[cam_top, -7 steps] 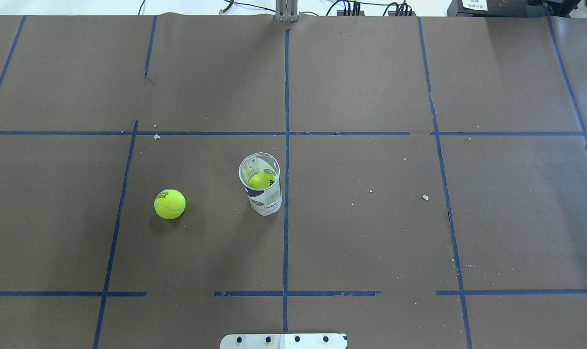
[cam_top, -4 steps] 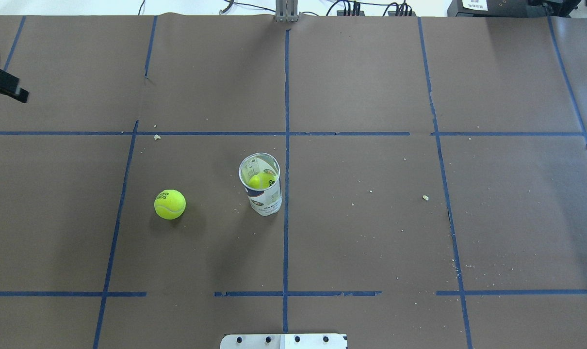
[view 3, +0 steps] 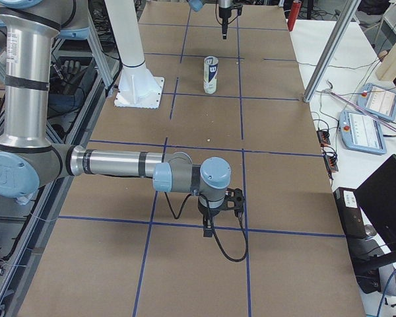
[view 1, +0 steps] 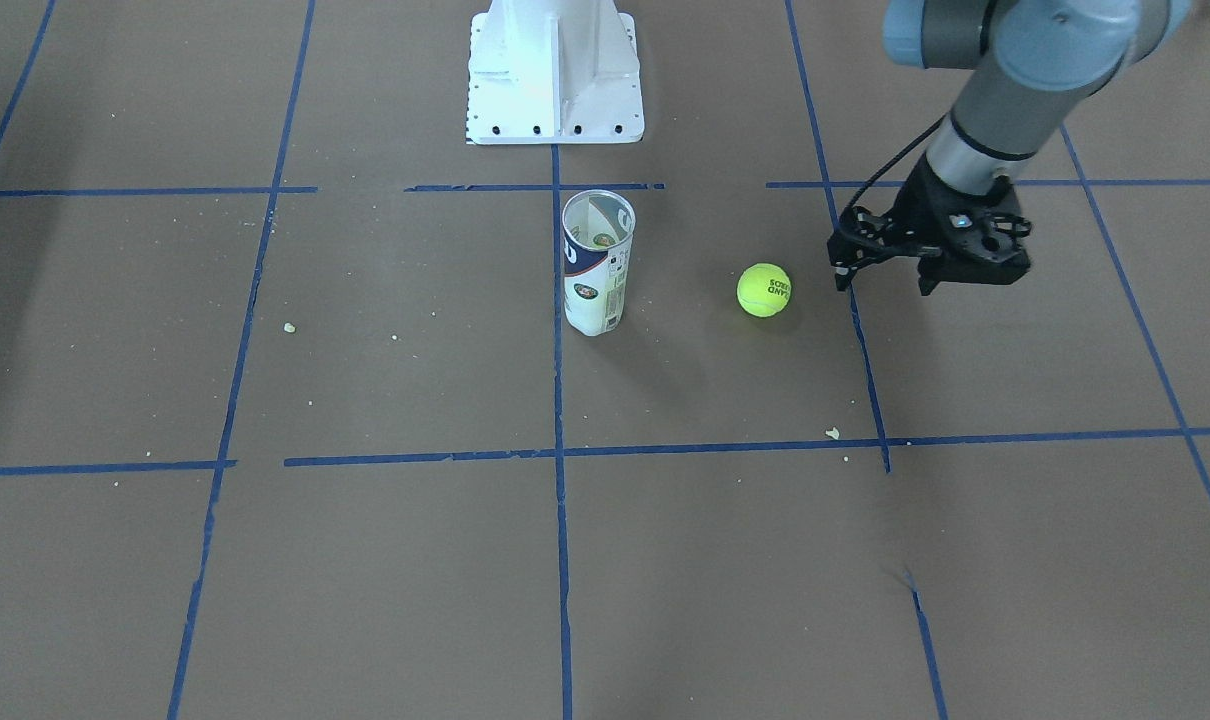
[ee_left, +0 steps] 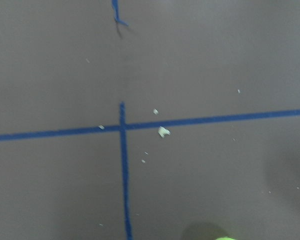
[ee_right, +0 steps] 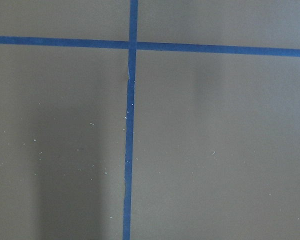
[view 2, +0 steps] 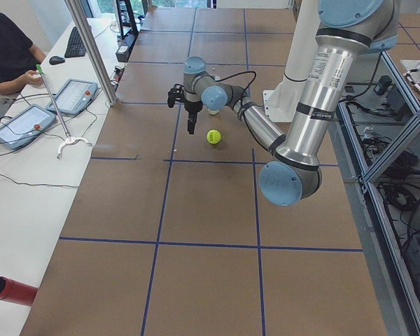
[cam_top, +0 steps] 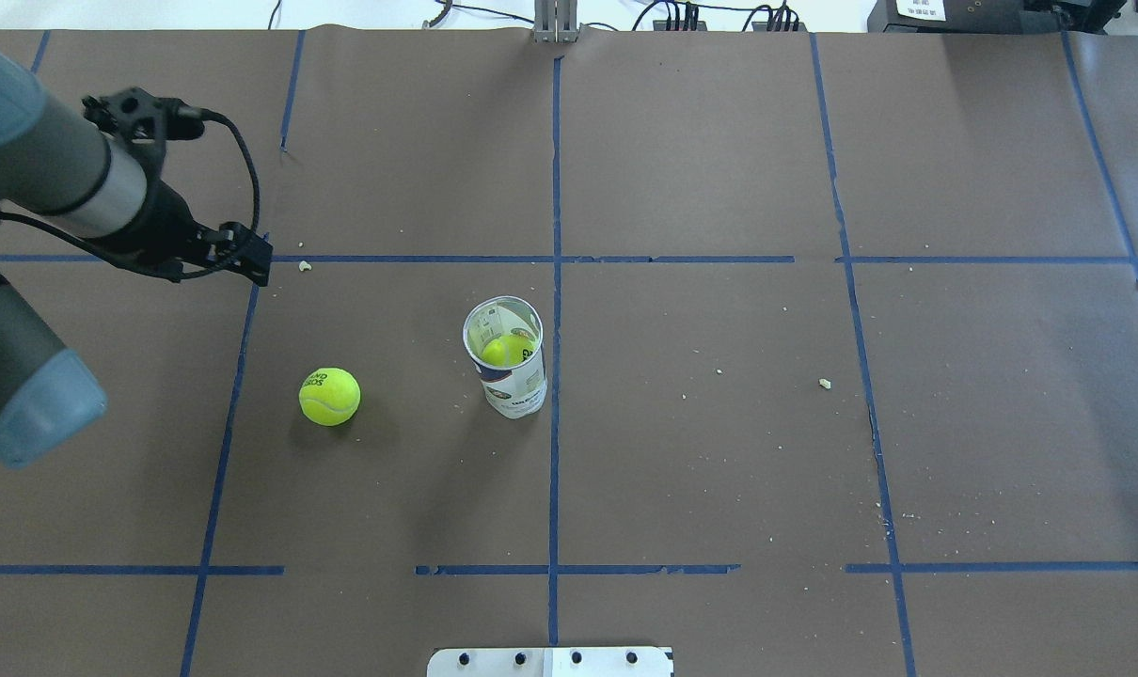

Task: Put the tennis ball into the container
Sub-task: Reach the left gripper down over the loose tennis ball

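Observation:
The tennis ball [cam_top: 329, 396] [view 1: 764, 289] [view 2: 213, 136] lies loose on the brown table, on the robot's left of the container. The container [cam_top: 505, 357] [view 1: 597, 262] [view 3: 211, 74] stands upright and open-topped near the table's middle line. Another yellow-green ball [cam_top: 506, 350] sits inside it. My left gripper [cam_top: 249, 256] [view 1: 925, 280] [view 2: 191, 126] hangs pointing down above the table, beyond the loose ball and apart from it. Its fingers are wide open. The left wrist view catches only the ball's top edge [ee_left: 221, 238]. My right gripper [view 3: 208, 228] hangs low far from both, and I cannot tell its state.
Blue tape lines [cam_top: 554, 259] divide the table into squares, with small crumbs [cam_top: 304, 266] scattered about. The robot's white base [view 1: 555, 70] stands behind the container. A metal post [view 2: 91, 49] and operator tablets [view 2: 28, 122] line the far side.
My left arm has swung in from the view's left edge to above the tape crossing beyond the loose ball. Ball and container have not moved.

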`<act>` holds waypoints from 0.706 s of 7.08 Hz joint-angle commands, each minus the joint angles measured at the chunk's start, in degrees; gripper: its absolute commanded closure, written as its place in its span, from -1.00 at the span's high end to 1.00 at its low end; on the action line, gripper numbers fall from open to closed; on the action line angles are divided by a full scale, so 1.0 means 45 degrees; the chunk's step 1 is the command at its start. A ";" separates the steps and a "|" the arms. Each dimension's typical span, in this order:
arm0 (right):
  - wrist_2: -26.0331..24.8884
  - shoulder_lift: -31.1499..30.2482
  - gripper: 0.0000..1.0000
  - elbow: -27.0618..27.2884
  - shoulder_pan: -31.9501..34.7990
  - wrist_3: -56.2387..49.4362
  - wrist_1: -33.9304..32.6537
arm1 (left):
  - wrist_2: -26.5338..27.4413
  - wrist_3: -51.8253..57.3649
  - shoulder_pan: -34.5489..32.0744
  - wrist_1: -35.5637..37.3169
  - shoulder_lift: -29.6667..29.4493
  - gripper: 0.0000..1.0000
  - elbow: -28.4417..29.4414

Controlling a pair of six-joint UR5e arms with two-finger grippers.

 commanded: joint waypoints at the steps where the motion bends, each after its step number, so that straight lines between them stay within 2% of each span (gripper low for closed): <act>1: 0.0000 0.0000 1.00 0.0000 0.0000 0.0000 0.0000 | 0.0936 -0.2793 0.1729 -0.1120 0.0038 1.00 0.0321; 4: 0.0000 0.0000 1.00 0.0000 0.0000 0.0000 0.0000 | 0.1213 -0.2941 0.2204 -0.1242 -0.0078 1.00 0.1141; 5: 0.0000 0.0000 1.00 0.0000 0.0000 0.0000 0.0000 | 0.1233 -0.2960 0.2418 -0.1842 -0.0059 1.00 0.1375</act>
